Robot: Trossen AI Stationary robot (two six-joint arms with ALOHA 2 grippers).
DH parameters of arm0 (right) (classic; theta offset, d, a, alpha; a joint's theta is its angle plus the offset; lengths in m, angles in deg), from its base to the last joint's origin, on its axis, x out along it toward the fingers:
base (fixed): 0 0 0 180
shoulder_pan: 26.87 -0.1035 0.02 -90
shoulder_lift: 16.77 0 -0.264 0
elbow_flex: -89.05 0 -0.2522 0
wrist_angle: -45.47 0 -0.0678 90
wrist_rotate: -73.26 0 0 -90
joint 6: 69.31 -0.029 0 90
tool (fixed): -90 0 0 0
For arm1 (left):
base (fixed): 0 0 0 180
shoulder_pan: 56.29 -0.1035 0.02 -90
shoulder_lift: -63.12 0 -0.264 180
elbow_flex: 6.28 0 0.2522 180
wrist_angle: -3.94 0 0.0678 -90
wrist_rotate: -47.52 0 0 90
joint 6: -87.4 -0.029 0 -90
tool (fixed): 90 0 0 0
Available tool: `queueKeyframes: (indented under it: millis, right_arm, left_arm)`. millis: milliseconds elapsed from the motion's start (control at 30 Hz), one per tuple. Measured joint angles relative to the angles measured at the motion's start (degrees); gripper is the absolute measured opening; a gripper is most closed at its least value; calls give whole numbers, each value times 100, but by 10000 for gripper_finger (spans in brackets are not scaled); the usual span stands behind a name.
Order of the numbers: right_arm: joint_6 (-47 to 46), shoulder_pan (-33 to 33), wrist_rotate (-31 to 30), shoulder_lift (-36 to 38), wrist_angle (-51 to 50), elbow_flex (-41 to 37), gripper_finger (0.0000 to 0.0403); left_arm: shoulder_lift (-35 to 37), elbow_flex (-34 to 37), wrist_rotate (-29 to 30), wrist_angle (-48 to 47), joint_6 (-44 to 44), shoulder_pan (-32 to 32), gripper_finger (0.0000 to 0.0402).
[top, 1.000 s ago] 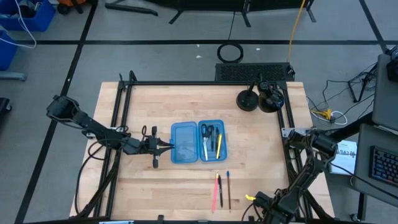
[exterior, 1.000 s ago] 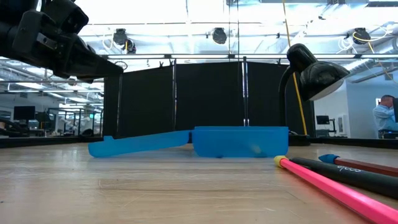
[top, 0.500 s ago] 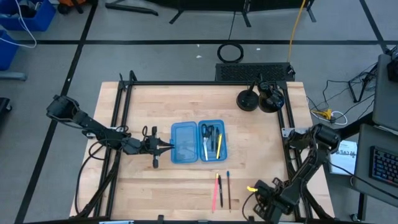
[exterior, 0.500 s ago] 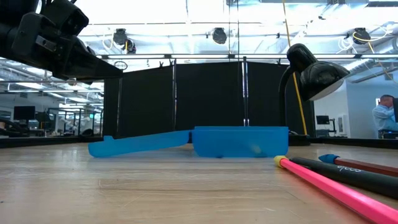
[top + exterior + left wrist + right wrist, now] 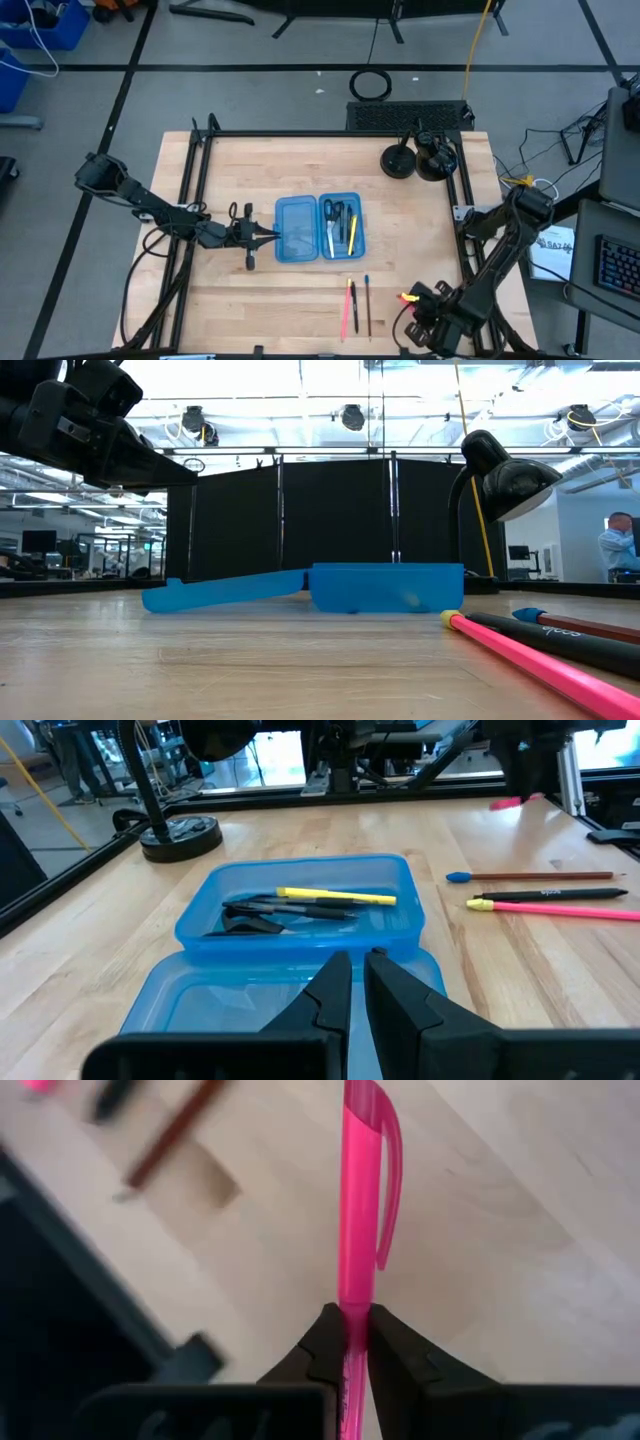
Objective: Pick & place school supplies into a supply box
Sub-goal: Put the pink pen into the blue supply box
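While its two dark fingers pinch together on the barrel of a translucent pink plastic pen with a pocket clip (image 5: pixel 358 1200), the right gripper (image 5: pixel 347 1342) sits at the near right corner of the light wooden table (image 5: pixel 420 230), above the tabletop; from overhead the pen shows only as a small pink-red tip (image 5: pixel 406 297) beside the gripper's dark body. Well apart from it, toward the table's middle, three loose supplies lie side by side on the wood: a long pink pencil with a yellow end (image 5: pixel 349 304), a thin black pen (image 5: pixel 355 307) and a brown pencil with a blue tip (image 5: pixel 367 303).

Just beyond them rests the translucent light-blue plastic hinged case (image 5: pixel 318 228), open flat with its two rounded halves side by side. Its right half holds small black-handled scissors (image 5: pixel 334 211) and a yellow pen (image 5: pixel 350 232), with two dark thin pens between them; its left half (image 5: pixel 250 1010) holds nothing that I can see.

The left gripper (image 5: pixel 348 970) hovers well above the outer edge of that left half, fingers nearly together with a narrow gap and nothing between them. A black desk lamp (image 5: pixel 397 160) stands at the far right of the table.
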Motion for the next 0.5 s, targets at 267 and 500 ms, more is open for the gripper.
queueKeyframes:
  millis: [267, 500]
  right_arm:
    - [1030, 811, -599, 874, 658, 13, 19]
    - [2610, 2159, -538, 1204, 1883, 15, 19]
  left_arm:
    - [0, 0, 0, 0, -23, 0, 37]
    - [0, 0, 0, -6, 119, 0, 37]
